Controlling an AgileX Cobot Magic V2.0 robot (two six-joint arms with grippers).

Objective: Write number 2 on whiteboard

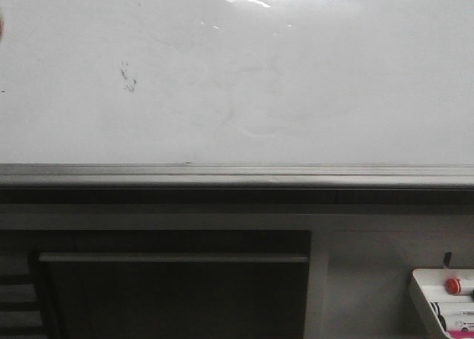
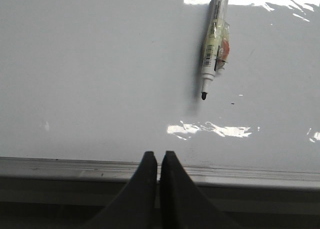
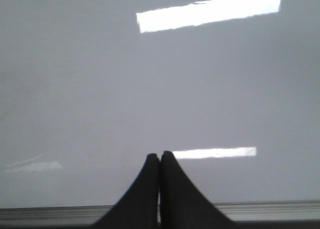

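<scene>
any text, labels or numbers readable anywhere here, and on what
None can be read.
Marker: printed label with what looks like a barcode, too small and blurred.
White tray of markers: dark markings and a pink patch, unreadable.
Whiteboard: no digit written, only a dark smudge and faint erased traces.

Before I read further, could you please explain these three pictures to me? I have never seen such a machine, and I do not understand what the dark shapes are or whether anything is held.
This is a robot with two arms facing a whiteboard. The front picture looks forward from the robot: you see the board, a small dark smudge, the grey bottom rail and, low right, a white tray of markers, one with a red end.

The other two pictures come from cameras on each wrist. The dark pointed shapes are the left gripper and right gripper, both closed and holding nothing.

In the left wrist picture a marker pen, its cap off, lies against the board. No digit 2 is written yet.
</scene>
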